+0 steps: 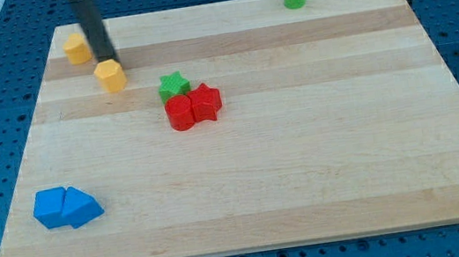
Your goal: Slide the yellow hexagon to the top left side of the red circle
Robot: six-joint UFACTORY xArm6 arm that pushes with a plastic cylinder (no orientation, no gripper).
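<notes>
My tip (110, 59) rested at the upper edge of the yellow hexagon (111, 76), touching or nearly so; this rod end effector had no jaws and held nothing. A second yellow block (76, 48) lay just beside the rod, toward the view's left. The red circle (180, 114) sat mid-tabletop (305, 163), touching a red star (206, 102) and a green star (173, 85)

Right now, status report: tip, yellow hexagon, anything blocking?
My tip at upper edge of yellow hexagonal block. Red round block lower right, apart. Green star-shaped block beside the target spot. Second yellow block left of rod.
</notes>
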